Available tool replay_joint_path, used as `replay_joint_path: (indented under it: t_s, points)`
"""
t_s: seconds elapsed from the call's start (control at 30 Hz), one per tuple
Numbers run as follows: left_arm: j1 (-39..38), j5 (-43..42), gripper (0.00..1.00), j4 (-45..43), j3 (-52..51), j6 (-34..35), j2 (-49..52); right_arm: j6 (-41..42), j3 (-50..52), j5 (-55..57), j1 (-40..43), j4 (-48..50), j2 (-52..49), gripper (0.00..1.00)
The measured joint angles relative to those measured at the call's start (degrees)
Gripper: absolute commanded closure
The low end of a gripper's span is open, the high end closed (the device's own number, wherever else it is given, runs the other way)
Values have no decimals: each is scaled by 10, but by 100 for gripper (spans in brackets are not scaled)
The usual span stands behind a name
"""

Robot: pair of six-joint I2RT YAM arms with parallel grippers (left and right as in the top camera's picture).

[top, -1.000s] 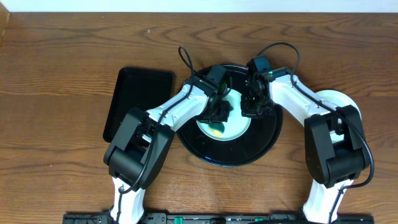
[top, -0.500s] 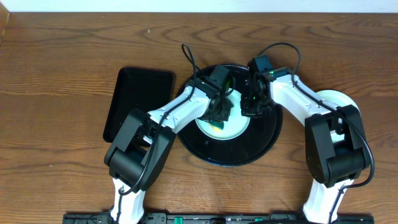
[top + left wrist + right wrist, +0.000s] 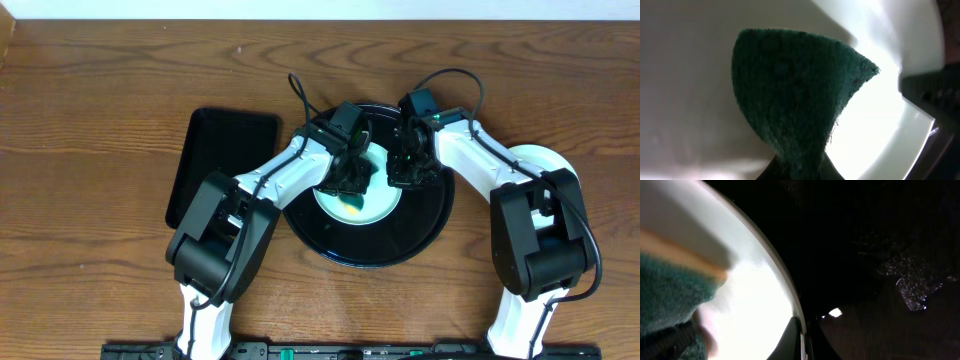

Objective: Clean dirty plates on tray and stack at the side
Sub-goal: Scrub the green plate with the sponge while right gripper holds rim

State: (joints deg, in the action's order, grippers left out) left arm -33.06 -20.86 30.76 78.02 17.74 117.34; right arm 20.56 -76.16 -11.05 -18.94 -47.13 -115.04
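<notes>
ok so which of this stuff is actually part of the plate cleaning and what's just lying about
In the job:
- mint plate
- round black tray
- green sponge in the left pincer
- right pincer on that plate's rim

Lying about:
- pale plate at the right
- rectangular black tray

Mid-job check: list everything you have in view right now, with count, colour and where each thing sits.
table: one, brown wood, under everything
round tray: one, glossy black, centre of the table
mint plate: one, pale mint, on the round tray
side plate: one, pale, right of the round tray, partly hidden by the right arm
rectangular tray: one, black, left of the round tray
sponge: one, green with a yellow layer, on the mint plate
left arm: one, white and black, jaws shut on the sponge
right arm: one, white and black, jaws shut on the mint plate's rim
</notes>
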Motion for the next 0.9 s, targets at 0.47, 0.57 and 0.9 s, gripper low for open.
replay_joint_path:
  t_s: [0.47, 0.57, 0.9]
  points:
    - [-16, 144, 93, 34, 12, 7, -1, 0, 0, -22, -1, -13, 0, 99]
    - [-15, 145, 93, 59, 17, 9, -1, 0, 0, -30, -1, -16, -1, 99]
    - [10, 83, 93, 112, 18, -15, -19, 0, 1, -36, -1, -18, -1, 99]
